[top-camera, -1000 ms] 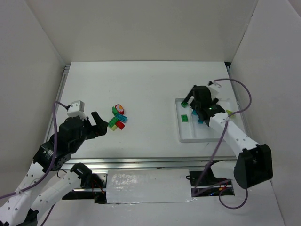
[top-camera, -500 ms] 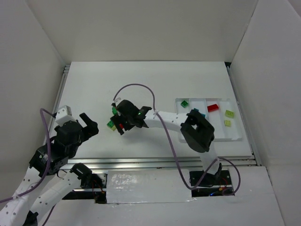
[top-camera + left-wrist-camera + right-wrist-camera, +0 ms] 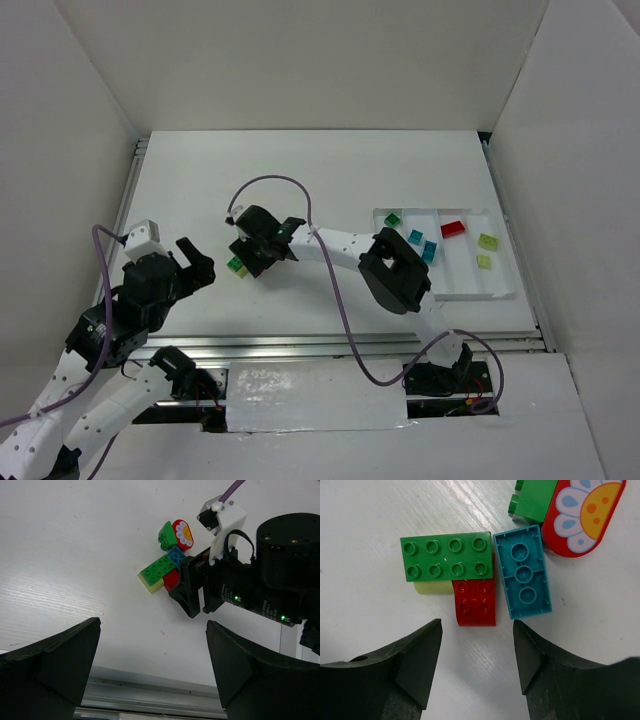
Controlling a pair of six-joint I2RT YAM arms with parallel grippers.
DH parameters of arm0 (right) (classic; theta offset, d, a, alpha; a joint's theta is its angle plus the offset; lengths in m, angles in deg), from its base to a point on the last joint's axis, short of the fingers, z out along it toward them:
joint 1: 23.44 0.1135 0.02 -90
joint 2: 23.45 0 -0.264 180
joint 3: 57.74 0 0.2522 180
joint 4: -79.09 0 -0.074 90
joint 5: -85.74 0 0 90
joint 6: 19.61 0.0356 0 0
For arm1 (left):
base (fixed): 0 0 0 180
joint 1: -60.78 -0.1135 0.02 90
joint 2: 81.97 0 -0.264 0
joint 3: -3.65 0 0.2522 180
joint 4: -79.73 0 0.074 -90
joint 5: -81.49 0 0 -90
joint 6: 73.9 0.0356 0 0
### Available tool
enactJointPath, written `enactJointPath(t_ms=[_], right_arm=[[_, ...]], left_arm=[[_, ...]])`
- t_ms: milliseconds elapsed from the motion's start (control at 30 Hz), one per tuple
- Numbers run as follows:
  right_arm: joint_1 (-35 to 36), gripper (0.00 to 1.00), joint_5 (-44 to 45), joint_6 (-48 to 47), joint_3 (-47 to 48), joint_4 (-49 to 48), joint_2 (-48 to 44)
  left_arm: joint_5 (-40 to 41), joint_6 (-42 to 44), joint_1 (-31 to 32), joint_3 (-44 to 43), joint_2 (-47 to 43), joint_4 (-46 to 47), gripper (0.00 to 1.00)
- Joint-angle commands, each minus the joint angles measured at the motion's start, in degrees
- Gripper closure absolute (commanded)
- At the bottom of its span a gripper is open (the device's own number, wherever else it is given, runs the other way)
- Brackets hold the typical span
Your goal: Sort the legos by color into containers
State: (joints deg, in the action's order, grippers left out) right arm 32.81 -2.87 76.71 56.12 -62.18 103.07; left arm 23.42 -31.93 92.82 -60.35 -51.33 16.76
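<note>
Your right gripper (image 3: 476, 626) is hovering, jaws spread wide and empty, flanking the red lego (image 3: 475, 602); green lego (image 3: 447, 556) and teal lego (image 3: 522, 571) are touching it. Left gripper (image 3: 152, 625): jaws gaping, empty. Bare table (image 3: 330, 180) is surrounding the cluster.

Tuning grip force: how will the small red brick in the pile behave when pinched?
The red brick looks rigid, so likely won't deform. Its glossy sides may slip. It touches the green brick and teal brick, which could shift.

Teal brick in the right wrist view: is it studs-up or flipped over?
Flipped over. The teal brick shows its hollow underside with three round tubes, while the green brick beside it shows studs.
</note>
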Motion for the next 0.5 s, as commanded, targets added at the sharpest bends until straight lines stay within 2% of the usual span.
enactJointPath(t_ms=[0,367,467], right_arm=[[0.3,0.34,0.5,-1.2,2.5,0.6,2.2],[0.2,0.43,0.2,-1.2,4.9,0.8,4.9],[0.2,0.52,-0.2,-1.4,6.2,1.0,5.9]], left_arm=[[-0.7,1.6,0.2,0.0,-0.6,2.5,0.00],[-1.3,2.1,0.2,0.1,-1.1,3.0,0.00],[-1.4,2.2,0.2,0.1,-1.5,3.2,0.00]])
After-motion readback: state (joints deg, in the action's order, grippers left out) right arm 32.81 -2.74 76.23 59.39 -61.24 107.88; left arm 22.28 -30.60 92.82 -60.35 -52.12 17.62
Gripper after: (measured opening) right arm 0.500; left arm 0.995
